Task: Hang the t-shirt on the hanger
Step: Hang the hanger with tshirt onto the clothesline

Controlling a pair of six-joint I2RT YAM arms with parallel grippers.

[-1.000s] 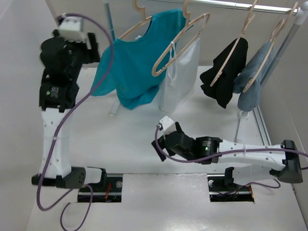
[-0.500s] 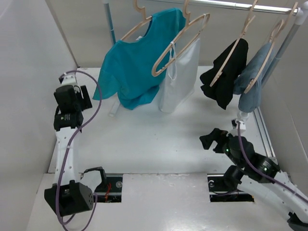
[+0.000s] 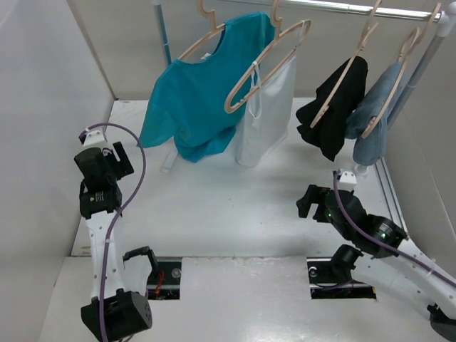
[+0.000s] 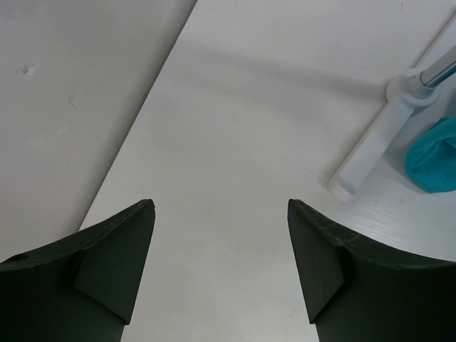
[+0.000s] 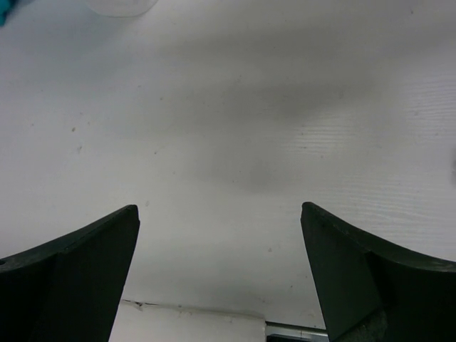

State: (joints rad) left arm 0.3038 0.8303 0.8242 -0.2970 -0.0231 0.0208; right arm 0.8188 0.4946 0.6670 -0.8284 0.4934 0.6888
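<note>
Colour key. Ahead of our black left gripper (image 4: 221, 203) we mark the plain teal t-shirt (image 3: 199, 100) on its pale wood hanger (image 3: 199, 42). Ahead of our black right gripper (image 5: 221, 206) are a black garment (image 3: 335, 114) and a grey-blue cloth (image 3: 374, 121). The table (image 3: 235, 206) is white.

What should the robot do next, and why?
Likely nothing more than parking both arms: the t-shirt already hangs on the hanger from the rail, while the left tool and right tool are open, empty and well away from it above the table.
</note>
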